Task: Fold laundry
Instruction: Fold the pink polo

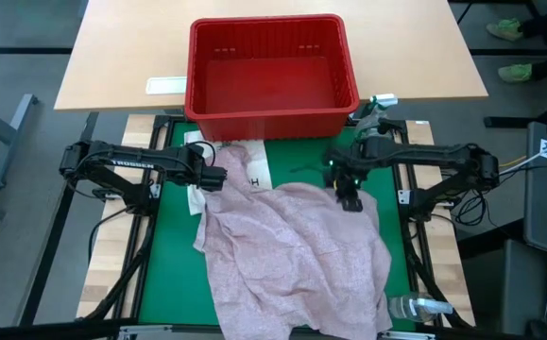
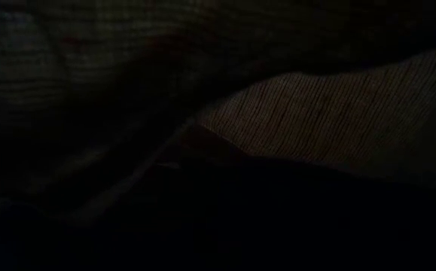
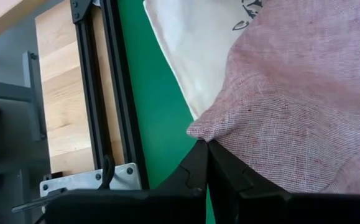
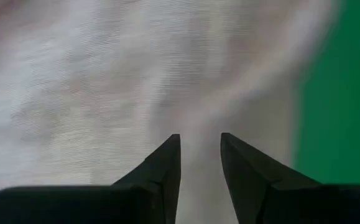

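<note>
1. left wrist view: the left gripper (image 3: 206, 144) has its two dark fingers pressed together, pinching a corner of the pink shirt (image 3: 304, 93). just beyond that corner a cream cloth (image 3: 195, 43) lies on the green mat (image 3: 148, 106), partly under the shirt, with dark printed marks at its edge, too cut off to read.
2. right wrist view: the right gripper (image 4: 201, 146) points down at pale pink fabric with its fingertips (image 4: 167, 155) partly apart. nothing shows between them, and whether they touch the cloth cannot be told.
3. high view: the left gripper (image 1: 218, 179) sits at the shirt's upper left edge. white lettering on the left arm (image 1: 136, 162) looks like "trossen".
4. high view: the right gripper (image 1: 349, 200) is over the shirt's upper right edge.
5. high view: the pink shirt (image 1: 297, 260) lies crumpled and spread across the middle of the green mat (image 1: 164, 283), reaching its near edge. the cream cloth (image 1: 249, 165) peeks out from under its far side, showing a dark letter "h".
6. high view: a red basket (image 1: 271, 76) stands on a wooden table (image 1: 122, 57) beyond the mat. nothing is seen inside it. a white label (image 1: 166, 86) lies beside it, its writing too small to read.
7. high view: a clear bottle (image 1: 419, 307) lies near the mat's near right corner.
8. low view: dark, with only ribbed fabric close to the lens.
</note>
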{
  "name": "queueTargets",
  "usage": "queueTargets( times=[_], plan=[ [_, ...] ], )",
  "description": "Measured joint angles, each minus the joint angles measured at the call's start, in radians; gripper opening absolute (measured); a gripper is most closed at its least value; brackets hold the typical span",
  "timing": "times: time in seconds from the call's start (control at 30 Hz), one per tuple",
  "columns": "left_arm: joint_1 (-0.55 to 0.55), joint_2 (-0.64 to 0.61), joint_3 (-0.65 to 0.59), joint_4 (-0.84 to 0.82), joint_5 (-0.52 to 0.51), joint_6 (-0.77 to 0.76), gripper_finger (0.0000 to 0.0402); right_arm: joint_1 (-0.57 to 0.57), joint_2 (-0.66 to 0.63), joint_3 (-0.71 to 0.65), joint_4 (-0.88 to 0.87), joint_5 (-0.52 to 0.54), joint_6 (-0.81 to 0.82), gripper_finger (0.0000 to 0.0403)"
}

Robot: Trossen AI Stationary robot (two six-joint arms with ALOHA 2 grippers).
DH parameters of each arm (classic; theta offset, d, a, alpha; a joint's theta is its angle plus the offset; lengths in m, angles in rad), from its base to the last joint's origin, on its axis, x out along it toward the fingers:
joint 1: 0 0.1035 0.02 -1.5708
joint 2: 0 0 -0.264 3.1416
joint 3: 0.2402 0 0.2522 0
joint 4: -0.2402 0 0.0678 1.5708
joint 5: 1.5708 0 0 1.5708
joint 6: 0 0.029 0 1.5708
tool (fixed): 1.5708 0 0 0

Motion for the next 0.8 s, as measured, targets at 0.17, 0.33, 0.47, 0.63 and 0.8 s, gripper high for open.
queueTargets(
  times=[0.17,0.33,0.47,0.63,0.8],
  plan=[
    [0.000,0.000,0.000,-0.001,0.000,-0.001,0.0000,-0.131,0.009,-0.003,0.017,0.083,-0.005,0.0115],
    [0.000,0.000,0.000,-0.001,0.000,-0.001,0.0000,-0.273,0.015,-0.092,0.035,0.055,0.016,0.0115],
    [0.000,0.000,0.000,0.000,0.000,-0.001,0.0000,-0.344,0.015,-0.187,0.034,-0.012,0.018,0.0115],
    [0.000,0.000,0.000,0.017,-0.001,-0.001,0.0000,-0.371,0.015,-0.295,0.100,0.019,0.019,0.0115],
    [0.000,0.000,0.000,0.033,-0.001,-0.001,0.0000,-0.369,0.015,-0.374,0.215,0.121,0.078,0.0115]
  ],
)
